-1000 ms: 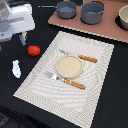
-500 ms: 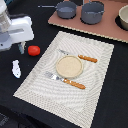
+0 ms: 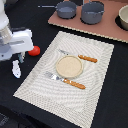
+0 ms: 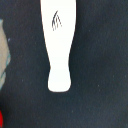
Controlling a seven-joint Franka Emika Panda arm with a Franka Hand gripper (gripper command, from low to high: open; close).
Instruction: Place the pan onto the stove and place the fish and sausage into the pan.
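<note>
The white fish point(image 3: 16, 70) lies on the dark table at the exterior view's left, and it fills the wrist view point(image 4: 60, 45). The red sausage point(image 3: 34, 50) lies just beside it, and its edge shows in the wrist view point(image 4: 1, 120). My gripper point(image 3: 19, 60) hangs right over the fish, holding nothing; a finger shows at the left edge of the wrist view. The grey-blue pan point(image 3: 66, 8) with its long handle stands at the near-left end of the pinkish-brown stove point(image 3: 100, 32).
A larger grey pot point(image 3: 92, 12) stands on the stove beside the pan, with another vessel point(image 3: 123, 17) at the right edge. A pale woven placemat point(image 3: 95, 75) holds a round plate point(image 3: 69, 66), a knife point(image 3: 82, 58) and a fork point(image 3: 65, 80).
</note>
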